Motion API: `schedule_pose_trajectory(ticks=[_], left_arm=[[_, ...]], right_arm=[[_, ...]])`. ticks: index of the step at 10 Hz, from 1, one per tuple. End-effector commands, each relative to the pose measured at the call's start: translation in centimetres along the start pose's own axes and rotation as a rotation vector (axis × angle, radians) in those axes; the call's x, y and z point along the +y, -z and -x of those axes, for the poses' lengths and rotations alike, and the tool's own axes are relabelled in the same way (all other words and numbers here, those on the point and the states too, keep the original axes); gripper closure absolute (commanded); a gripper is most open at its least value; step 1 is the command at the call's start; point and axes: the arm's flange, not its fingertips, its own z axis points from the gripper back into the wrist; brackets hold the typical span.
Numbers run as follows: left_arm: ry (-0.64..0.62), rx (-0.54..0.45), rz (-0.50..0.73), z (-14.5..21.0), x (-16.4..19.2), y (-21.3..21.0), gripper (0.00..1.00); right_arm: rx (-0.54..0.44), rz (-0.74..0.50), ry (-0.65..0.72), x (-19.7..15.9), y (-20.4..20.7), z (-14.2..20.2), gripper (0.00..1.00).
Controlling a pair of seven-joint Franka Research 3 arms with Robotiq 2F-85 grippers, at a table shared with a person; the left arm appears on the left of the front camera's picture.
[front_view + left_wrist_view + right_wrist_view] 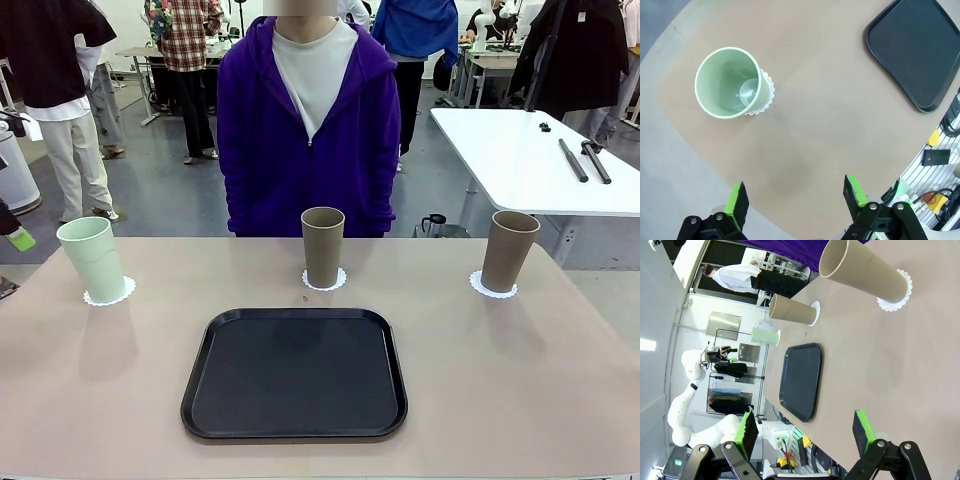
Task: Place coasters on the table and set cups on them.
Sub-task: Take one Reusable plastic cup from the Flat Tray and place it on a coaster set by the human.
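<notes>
Three cups stand upright on the beige table (560, 370), each on a white scalloped coaster. The mint green cup (92, 258) rests on its coaster (110, 293) at the left. One tan cup (322, 246) occupies the middle coaster (325, 280) in front of the person. The other tan cup (509, 249) stands on the right coaster (493, 288). My left gripper (796, 200) hangs open above bare table, well apart from the green cup (728, 82). My right gripper (807, 429) is open too, away from the nearest tan cup (865, 274).
An empty black rounded-square tray (295, 372) lies at the table's near middle. A person in a purple hoodie (305, 130) stands at the far edge, hands out of view. A white table (530, 160) with dark tools stands behind at the right.
</notes>
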Motion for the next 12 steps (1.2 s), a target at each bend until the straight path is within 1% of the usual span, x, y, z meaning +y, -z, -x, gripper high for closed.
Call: schedule_pose_trajectory(ticks=[1, 2, 3, 4, 5, 6, 7, 10, 11, 12], left_arm=[[0.001, -0.009, -0.006, 0.0, -0.1, -0.2, 0.00], [0.000, 0.000, 0.000, 0.0, 0.0, 0.0, 0.00], [-0.131, 0.033, 0.101, 0.6, -1.4, 1.1, 0.00], [-0.269, 0.040, 0.108, 2.5, -4.2, 2.1, 0.00], [-0.304, 0.091, 0.114, 3.5, -6.2, 2.5, 0.00], [-0.325, 0.146, 0.093, 4.3, -7.5, 2.5, 0.00], [-0.262, 0.088, 0.103, 3.4, -4.9, 2.9, 0.00], [-0.273, 0.092, 0.105, 3.6, -5.3, 2.8, 0.00], [-0.237, -0.068, 0.326, 5.2, -2.9, 2.3, 0.00], [-0.237, -0.194, 0.454, 6.9, -1.1, 2.3, 0.00]], right_arm=[[-0.003, -0.002, -0.003, 0.0, -0.1, 0.0, 0.00], [-0.003, -0.002, -0.003, 0.0, -0.1, 0.0, 0.00], [-0.003, -0.002, -0.003, 0.0, -0.1, 0.0, 0.00], [-0.003, -0.002, -0.003, 0.0, -0.1, 0.0, 0.00], [-0.003, -0.002, -0.003, 0.0, -0.1, 0.0, 0.00], [-0.003, -0.002, -0.003, 0.0, -0.1, 0.0, 0.00], [-0.003, -0.002, -0.003, 0.0, -0.1, 0.0, 0.00], [-0.003, -0.002, -0.003, 0.0, -0.1, 0.0, 0.00], [-0.003, -0.002, -0.003, 0.0, -0.1, 0.0, 0.00], [-0.003, -0.002, -0.003, 0.0, -0.1, 0.0, 0.00]])
